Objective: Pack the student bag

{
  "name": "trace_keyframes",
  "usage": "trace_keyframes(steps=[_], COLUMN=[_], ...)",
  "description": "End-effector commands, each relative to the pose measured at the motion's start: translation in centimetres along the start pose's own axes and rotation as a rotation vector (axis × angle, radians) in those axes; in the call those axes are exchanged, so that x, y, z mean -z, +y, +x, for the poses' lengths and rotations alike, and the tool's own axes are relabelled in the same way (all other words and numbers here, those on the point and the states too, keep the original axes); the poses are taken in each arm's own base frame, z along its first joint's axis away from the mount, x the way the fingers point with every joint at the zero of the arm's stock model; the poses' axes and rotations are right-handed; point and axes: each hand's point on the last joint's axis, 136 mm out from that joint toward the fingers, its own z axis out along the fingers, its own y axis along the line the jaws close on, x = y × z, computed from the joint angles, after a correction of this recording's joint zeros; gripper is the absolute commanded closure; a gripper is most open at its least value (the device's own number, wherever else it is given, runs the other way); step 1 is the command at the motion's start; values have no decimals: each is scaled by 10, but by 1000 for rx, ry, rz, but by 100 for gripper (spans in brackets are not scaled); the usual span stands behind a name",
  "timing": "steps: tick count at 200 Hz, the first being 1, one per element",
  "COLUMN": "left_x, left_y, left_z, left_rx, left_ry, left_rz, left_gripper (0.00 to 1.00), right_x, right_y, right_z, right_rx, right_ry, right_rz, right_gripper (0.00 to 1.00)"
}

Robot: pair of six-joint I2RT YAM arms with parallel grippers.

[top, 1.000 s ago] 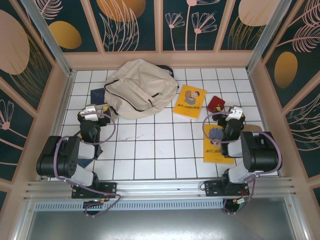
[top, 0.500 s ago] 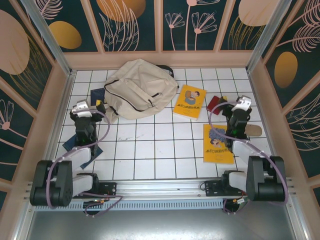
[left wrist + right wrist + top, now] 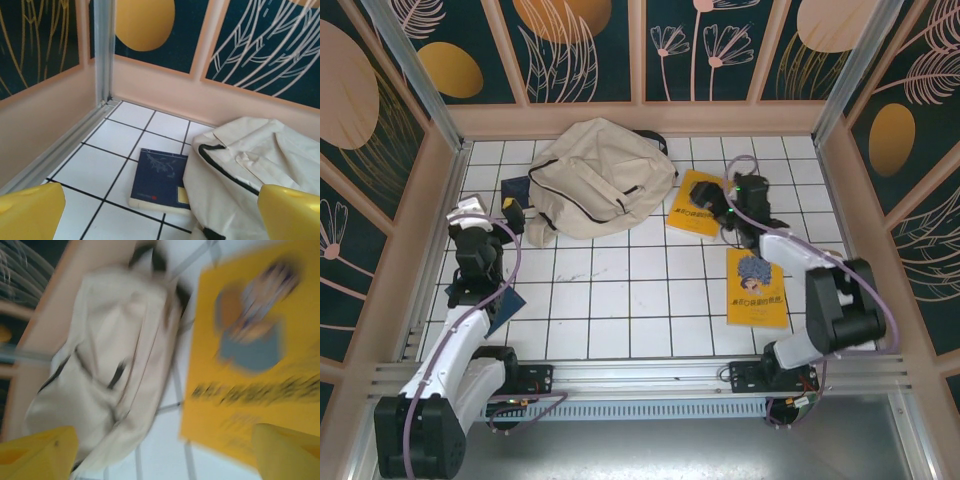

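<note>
My left end effector [image 3: 160, 214] stands apart, the student bag [image 3: 250, 160] ahead to its right. My right end effector [image 3: 162, 452], blurred, seems apart above a yellow book [image 3: 240, 390].

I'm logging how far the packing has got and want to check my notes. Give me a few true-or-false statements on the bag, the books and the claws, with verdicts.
1. The student bag lies near the table's far wall. True.
2. A dark blue book lies on the tiles beside the bag. True.
3. The left claw is shut on the blue book. False: its jaws stand open and empty.
4. Both yellow books are inside the bag. False: the farther yellow book and the nearer yellow book lie on the tiles to the bag's right.
5. The right claw is open. True.
</note>
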Motion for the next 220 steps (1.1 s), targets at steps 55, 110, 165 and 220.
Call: trace_keyframes(steps=[55, 110, 165, 220], left_x=[2, 0, -3, -4], left_y=[-3, -4, -4, -3], left_z=[8, 9, 14, 13], left_rx=[220, 209, 206, 204], left_ry=[76, 80, 94, 96], left_rz=[8, 13, 9, 4], left_gripper=[1, 1, 1, 1], right_x=[-95, -126, -139, -156], right_y=[74, 52, 46, 47], right_z=[93, 136, 148, 142], right_rx=[-306, -416, -421, -415], right_ry=[370, 444, 466, 447], right_rz=[-80, 64, 99, 97], right_gripper=[44, 54, 61, 78])
